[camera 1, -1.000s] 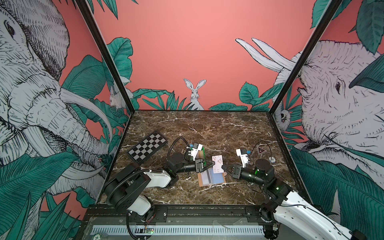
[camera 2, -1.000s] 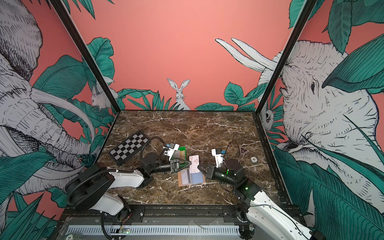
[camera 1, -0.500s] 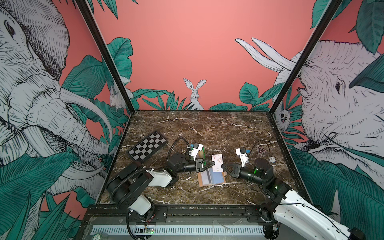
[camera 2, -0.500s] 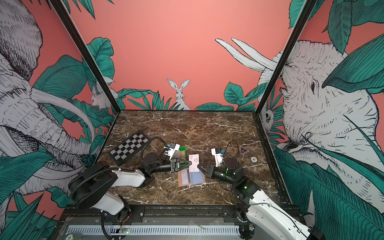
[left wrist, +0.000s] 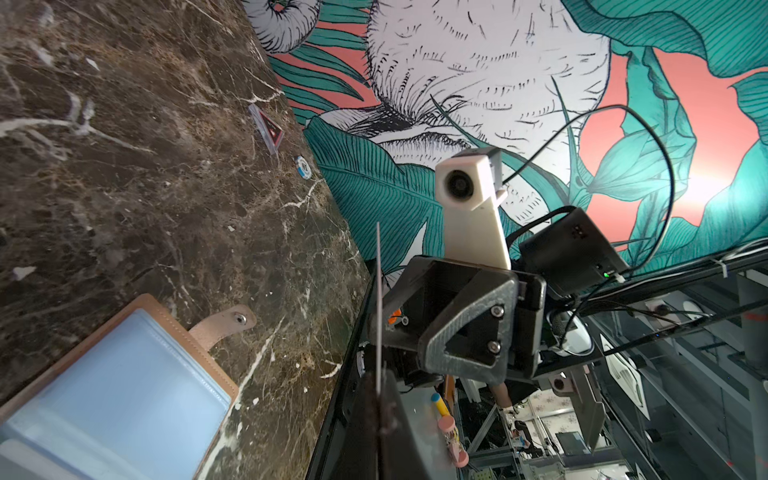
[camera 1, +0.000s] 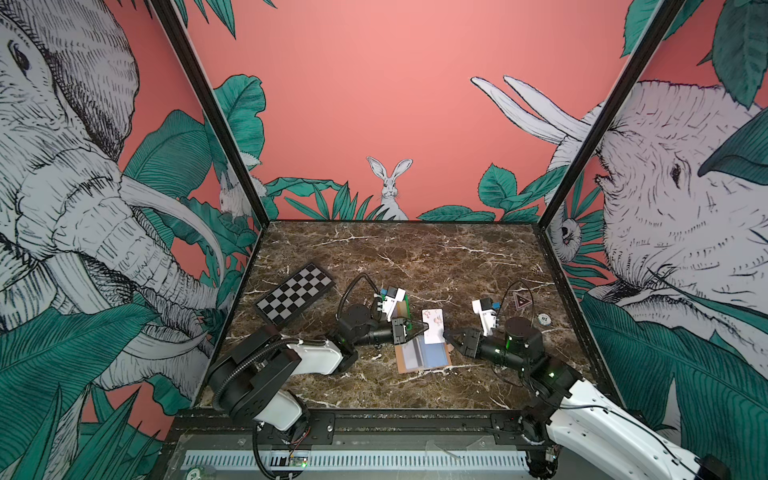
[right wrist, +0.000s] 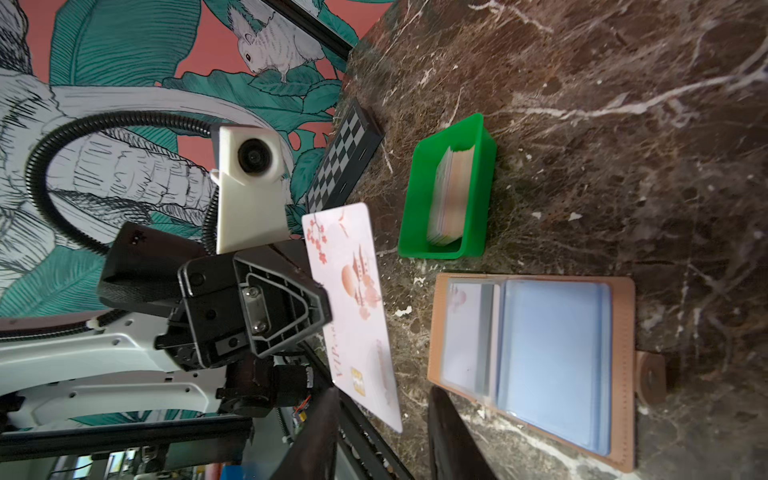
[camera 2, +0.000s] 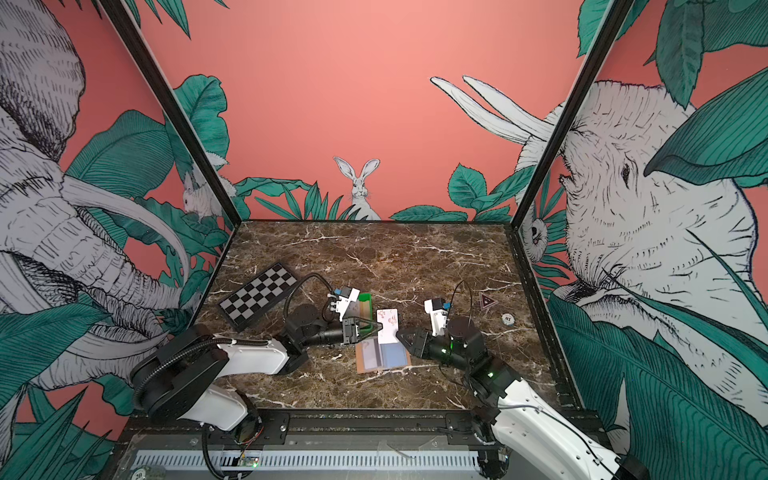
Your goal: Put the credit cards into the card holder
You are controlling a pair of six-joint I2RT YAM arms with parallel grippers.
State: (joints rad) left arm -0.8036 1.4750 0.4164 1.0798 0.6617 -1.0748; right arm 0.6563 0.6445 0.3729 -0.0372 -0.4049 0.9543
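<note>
A white credit card (camera 1: 433,326) (camera 2: 388,322) printed with pink blossoms (right wrist: 353,307) hangs on edge well above the table, edge-on in the left wrist view (left wrist: 379,291). My left gripper (camera 1: 419,328) (camera 2: 374,326) (left wrist: 380,399) is shut on its side. My right gripper (camera 1: 449,334) (camera 2: 401,334) (right wrist: 382,436) is open, its jaws standing either side of the card's chip end without touching it. The tan card holder (camera 1: 424,355) (camera 2: 382,353) (right wrist: 621,374) (left wrist: 224,322) lies open flat below, blue sleeves up, one white card (right wrist: 461,332) in a sleeve. More credit cards (right wrist: 451,195) stand stacked in a tray.
The green tray (right wrist: 419,208) (camera 2: 365,297) sits just behind the holder. A checkered board (camera 1: 296,294) (camera 2: 259,298) lies at the back left. A small triangular marker (camera 1: 521,300) and a round token (camera 1: 542,319) lie at the right, near the wall.
My left gripper has closed on the card. My right gripper has opened and let go of it. Both arms have stayed almost where they were.
</note>
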